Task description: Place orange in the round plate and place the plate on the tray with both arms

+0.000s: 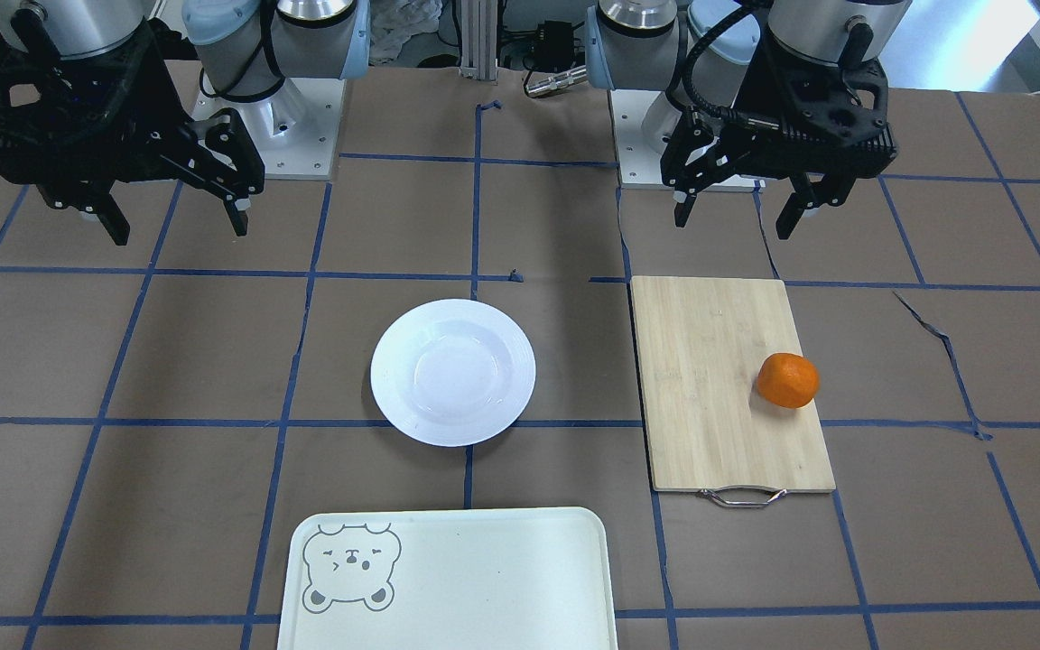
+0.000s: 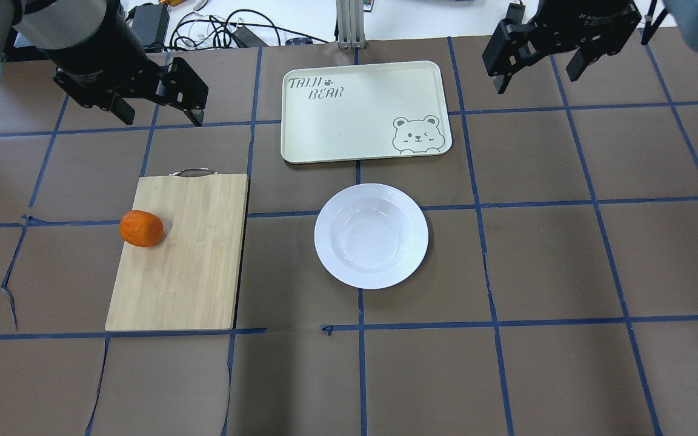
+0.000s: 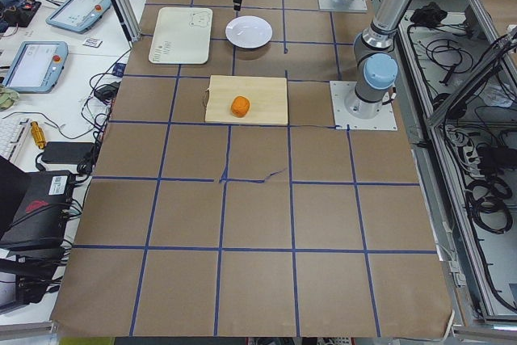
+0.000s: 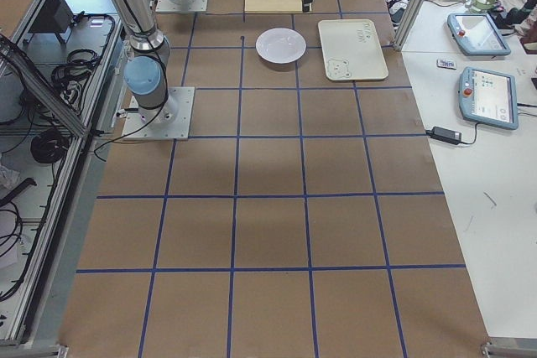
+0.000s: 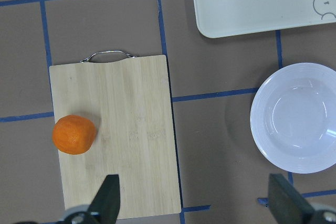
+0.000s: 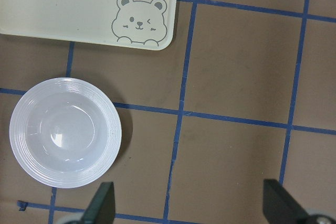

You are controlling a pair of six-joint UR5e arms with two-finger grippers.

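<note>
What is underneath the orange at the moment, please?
The orange rests on the bamboo cutting board, close to one long edge. The spot directly beneath the fruit is covered and cannot be seen.

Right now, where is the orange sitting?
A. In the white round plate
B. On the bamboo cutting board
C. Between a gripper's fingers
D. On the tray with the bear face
B. The orange rests on the bamboo cutting board, close to one long edge, while the round plate and the tray both lie empty.
</note>
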